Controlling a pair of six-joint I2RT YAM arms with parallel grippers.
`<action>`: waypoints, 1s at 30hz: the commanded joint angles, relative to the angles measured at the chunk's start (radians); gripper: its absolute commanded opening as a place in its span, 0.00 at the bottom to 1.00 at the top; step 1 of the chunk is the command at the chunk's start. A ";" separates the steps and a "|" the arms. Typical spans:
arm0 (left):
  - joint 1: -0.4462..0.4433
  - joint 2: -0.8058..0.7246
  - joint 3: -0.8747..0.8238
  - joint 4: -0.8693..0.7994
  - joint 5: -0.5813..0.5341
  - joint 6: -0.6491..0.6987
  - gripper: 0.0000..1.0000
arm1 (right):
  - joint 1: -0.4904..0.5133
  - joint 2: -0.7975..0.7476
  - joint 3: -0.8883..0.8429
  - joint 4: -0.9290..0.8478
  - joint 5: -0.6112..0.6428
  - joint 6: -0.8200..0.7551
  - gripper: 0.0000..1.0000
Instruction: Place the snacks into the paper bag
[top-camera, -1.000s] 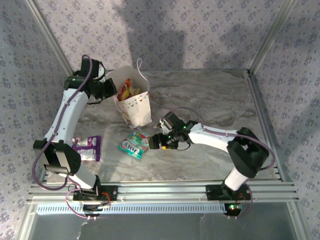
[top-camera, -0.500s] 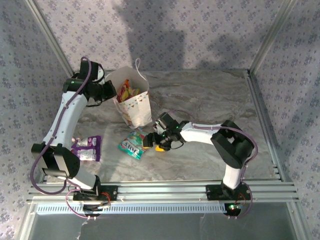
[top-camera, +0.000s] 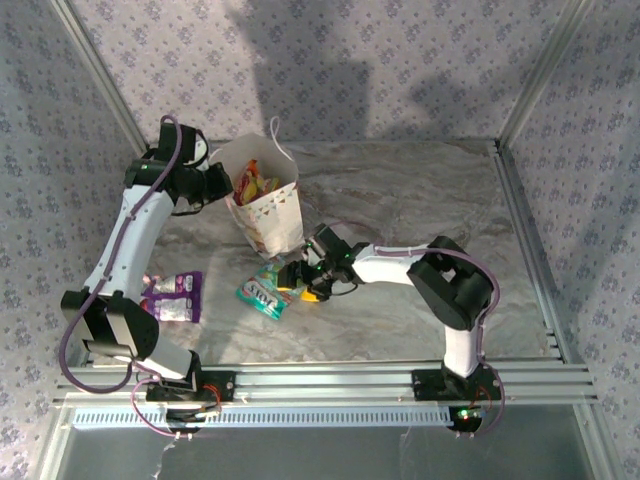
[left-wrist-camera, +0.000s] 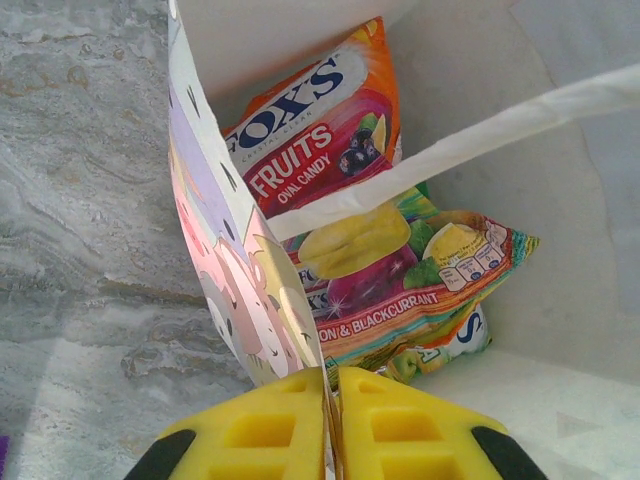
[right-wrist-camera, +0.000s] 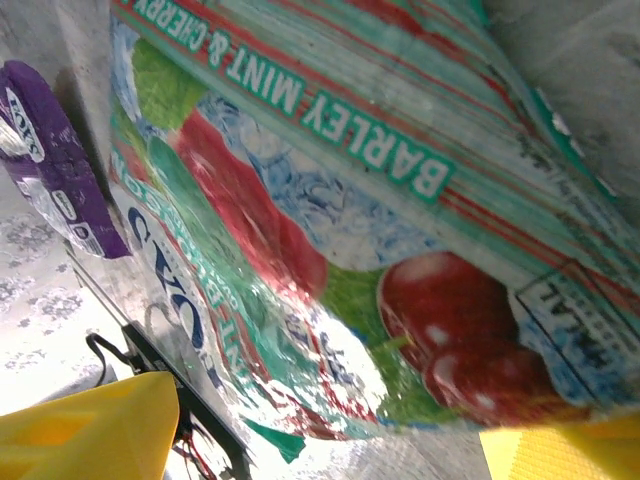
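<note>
The white paper bag (top-camera: 272, 208) stands upright at the back left, with several snacks (top-camera: 257, 183) inside it. My left gripper (top-camera: 222, 185) is shut on the bag's left wall; in the left wrist view its yellow fingers (left-wrist-camera: 270, 430) pinch the printed paper bag (left-wrist-camera: 215, 230) next to an orange packet (left-wrist-camera: 320, 120) and a blackcurrant packet (left-wrist-camera: 400, 270). A teal mint-and-cherry packet (top-camera: 262, 290) lies flat in front of the bag. My right gripper (top-camera: 300, 285) is open at that packet's right edge, and the teal packet (right-wrist-camera: 330, 230) lies close under its spread fingers (right-wrist-camera: 90, 430). A purple packet (top-camera: 175, 297) lies further left.
The purple packet (right-wrist-camera: 50, 160) shows beyond the teal one in the right wrist view. Metal rails (top-camera: 320, 380) run along the table's near edge, and patterned walls close in the sides. The marbled tabletop (top-camera: 420, 200) stretches bare to the right of the bag.
My right arm has reached left, bringing its open gripper from beside the teal packet onto its right edge. The left gripper has kept its hold on the bag.
</note>
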 joint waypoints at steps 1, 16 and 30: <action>-0.009 -0.029 -0.002 -0.032 0.022 0.008 0.13 | 0.012 0.052 0.000 0.054 0.008 0.089 0.78; -0.011 -0.020 0.003 -0.030 0.023 0.009 0.13 | 0.012 0.090 0.040 0.059 0.097 0.241 0.49; -0.011 -0.015 0.007 -0.032 0.025 0.016 0.13 | 0.004 0.051 0.071 -0.141 0.152 0.121 0.06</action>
